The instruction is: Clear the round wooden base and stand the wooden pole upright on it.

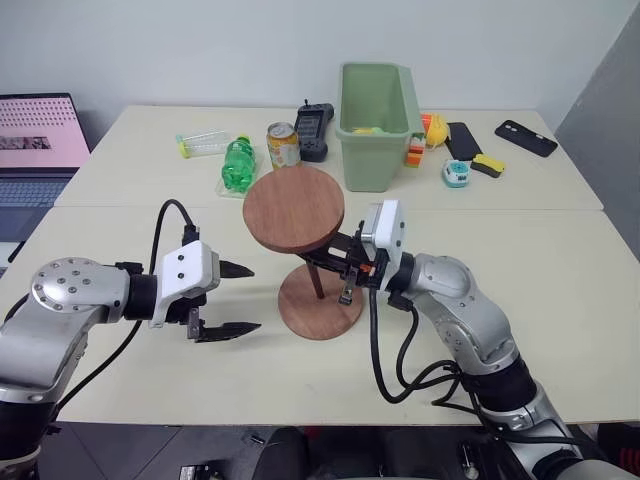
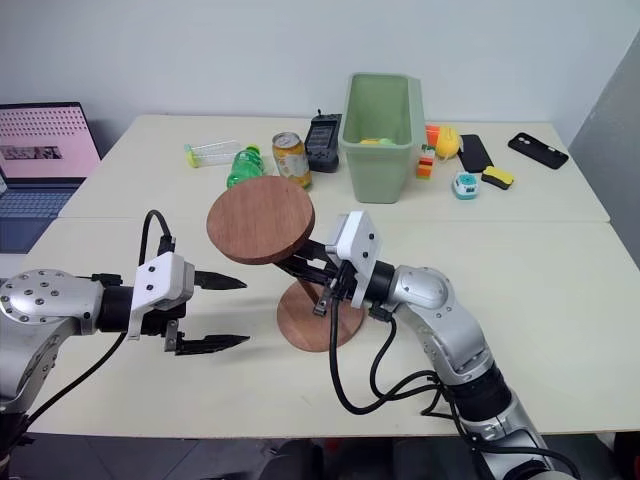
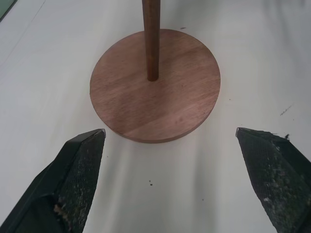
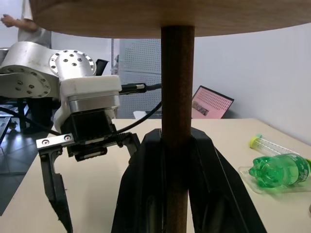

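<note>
The pole [image 1: 322, 270] is standing on the base [image 1: 320, 303] right now, its lower end planted at the centre of the disc, its own round top disc up high and tilted slightly toward the camera. The base lies flat on the table [image 1: 560, 290], near the middle, and it's clear: nothing on it but the pole. The right gripper [image 1: 345, 262] is clamped on the pole's shaft partway up, fingers pressed against either side of the wood. The left gripper [image 1: 238, 298] hangs just beside the base with its two fingers spread wide, grasping nothing, aimed at the disc. So by my read the clearing is done and the pole is seated; what's left is letting go and seeing whether it stands on its own. Whether the tip is truly down in the hole I can't tell. Over to the containers: at the back of the table sits a green bin [image 1: 377, 120], upright, with something yellowish-green low inside, too hidden to name. Beside it a soda can [image 1: 283, 144] stands upright, and a green bottle [image 1: 236, 163] lies on its side nearby.
</note>
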Controlling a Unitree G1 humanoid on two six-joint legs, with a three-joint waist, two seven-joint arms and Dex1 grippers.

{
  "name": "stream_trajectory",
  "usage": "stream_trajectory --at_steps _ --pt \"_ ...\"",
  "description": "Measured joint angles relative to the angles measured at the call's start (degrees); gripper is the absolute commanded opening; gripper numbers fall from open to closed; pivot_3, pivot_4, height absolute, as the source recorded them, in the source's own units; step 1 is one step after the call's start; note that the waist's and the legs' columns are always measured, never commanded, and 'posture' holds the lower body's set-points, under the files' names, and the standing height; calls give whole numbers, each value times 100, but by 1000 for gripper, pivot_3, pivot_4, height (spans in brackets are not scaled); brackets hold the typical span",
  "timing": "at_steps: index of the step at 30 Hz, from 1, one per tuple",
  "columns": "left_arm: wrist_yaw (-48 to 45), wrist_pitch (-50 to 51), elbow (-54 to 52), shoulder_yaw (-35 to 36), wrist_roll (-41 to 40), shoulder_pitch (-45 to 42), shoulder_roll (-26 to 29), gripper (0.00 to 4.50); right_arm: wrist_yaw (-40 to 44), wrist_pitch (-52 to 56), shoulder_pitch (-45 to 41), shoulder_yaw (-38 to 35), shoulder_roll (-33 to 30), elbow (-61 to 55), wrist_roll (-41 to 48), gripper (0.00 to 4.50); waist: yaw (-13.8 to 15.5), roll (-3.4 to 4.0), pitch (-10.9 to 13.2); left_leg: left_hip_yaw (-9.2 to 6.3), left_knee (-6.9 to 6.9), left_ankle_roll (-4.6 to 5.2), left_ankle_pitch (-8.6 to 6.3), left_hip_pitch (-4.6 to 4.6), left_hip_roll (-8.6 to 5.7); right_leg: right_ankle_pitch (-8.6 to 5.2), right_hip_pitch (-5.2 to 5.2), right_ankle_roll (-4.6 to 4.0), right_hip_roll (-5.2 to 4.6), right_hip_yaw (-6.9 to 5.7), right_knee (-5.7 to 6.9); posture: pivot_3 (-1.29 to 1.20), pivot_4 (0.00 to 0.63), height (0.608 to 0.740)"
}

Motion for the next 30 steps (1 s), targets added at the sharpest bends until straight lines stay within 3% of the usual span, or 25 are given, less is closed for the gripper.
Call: stream_trajectory --at_steps 4,10,23,27,30 --pt "5 0 0 -1 0 -7 -4 4500 -140 100 -97 17 70 127 -20 223 0 0 -10 0 -1 1 0 22 0 0 22 0 0 0 -1 0 150 740" --pt "14 0 30 -4 2 -7 -6 4500 -265 99 -165 49 94 416 -112 223 57 9 -25 -2 -62 3 -3 179 -6 -3 181 0 12 -4 -69 0 150 740" --pt "116 15 34 -3 -1 23 -6 4500 -180 -236 100 45 -128 448 -182 223 154 31 -152 -6 -76 3 -3 196 -11 -3 205 0 8 -3 -99 0 150 740" --pt "116 23 31 -3 -9 35 -36 4500 -167 -239 161 36 -206 446 -181 223 158 49 -157 -16 -99 5 -5 276 -9 -5 283 -1 7 -7 -155 0 150 740" --pt "114 29 30 -4 -25 34 -49 4500 -238 -198 151 36 -210 447 -179 223 166 56 -161 -28 -104 6 -6 286 -9 -5 300 -2 8 -9 -176 0 150 740"
